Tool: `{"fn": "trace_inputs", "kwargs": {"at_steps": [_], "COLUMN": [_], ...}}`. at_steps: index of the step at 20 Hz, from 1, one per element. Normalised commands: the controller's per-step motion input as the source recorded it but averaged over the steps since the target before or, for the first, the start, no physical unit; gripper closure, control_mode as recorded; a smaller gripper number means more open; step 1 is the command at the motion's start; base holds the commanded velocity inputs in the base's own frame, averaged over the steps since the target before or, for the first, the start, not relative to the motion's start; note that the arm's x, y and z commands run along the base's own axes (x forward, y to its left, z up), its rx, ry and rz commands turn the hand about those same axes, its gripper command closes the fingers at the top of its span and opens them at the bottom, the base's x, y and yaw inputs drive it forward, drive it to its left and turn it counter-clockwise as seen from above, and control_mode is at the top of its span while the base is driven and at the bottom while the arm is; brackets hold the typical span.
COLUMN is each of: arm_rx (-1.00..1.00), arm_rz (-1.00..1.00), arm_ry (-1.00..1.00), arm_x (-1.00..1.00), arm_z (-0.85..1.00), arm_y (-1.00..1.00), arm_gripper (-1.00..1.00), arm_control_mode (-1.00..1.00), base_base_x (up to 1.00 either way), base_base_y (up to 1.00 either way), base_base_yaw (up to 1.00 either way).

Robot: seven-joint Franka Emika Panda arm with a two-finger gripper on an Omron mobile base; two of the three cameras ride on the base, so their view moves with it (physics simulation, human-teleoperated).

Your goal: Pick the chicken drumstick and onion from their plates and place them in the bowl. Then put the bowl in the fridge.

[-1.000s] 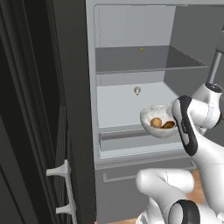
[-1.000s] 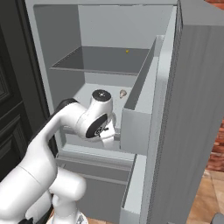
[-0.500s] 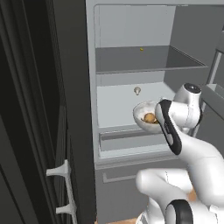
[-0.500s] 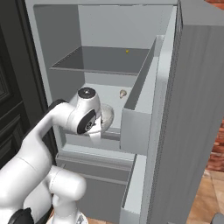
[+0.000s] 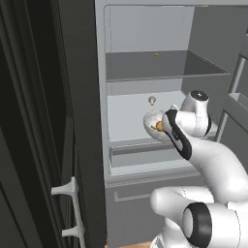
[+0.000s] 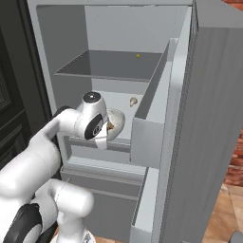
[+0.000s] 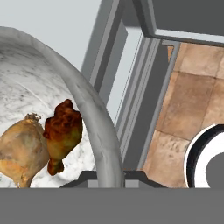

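Fingers of the gripper pinch the near rim of the bowl, closed tight on its wall. Inside the bowl, just beyond the fingertips, the chicken drumstick lies touching the onion, which sits on its far side from the rim. From the base views, the bowl hangs at the hand's front, within the open fridge, over the pale lower shelf and under the upper shelf. Beyond the hand, a small pale object rests on that lower shelf near the back wall.
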Motion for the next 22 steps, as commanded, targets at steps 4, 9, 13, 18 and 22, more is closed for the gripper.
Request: {"fn": "trace_inputs", "kwargs": {"at_steps": [4,9,13,18,22], "arm_rx": [0.09,0.13,0.06,0.00,0.00], "arm_rz": [0.00,0.00,0.00,0.00,-0.01], "arm_ry": [0.00,0.00,-0.05,-0.08,-0.12], "arm_x": [0.25,0.24,0.26,0.35,0.37], "arm_z": [0.00,0.00,-0.05,-0.06,-0.11], "arm_y": [0.14,0.17,0.16,0.19,0.19], "arm_gripper": [1.00,1.00,1.00,1.00,1.00], "arm_control_mode": [-1.00,-1.00,-1.00,-1.00,-1.00], "base_base_x": [0.00,0.00,0.00,0.00,0.00], "base_base_y": [0.00,0.00,0.00,0.00,0.00], "base_base_yaw": [0.00,0.00,0.00,0.00,0.00]}}
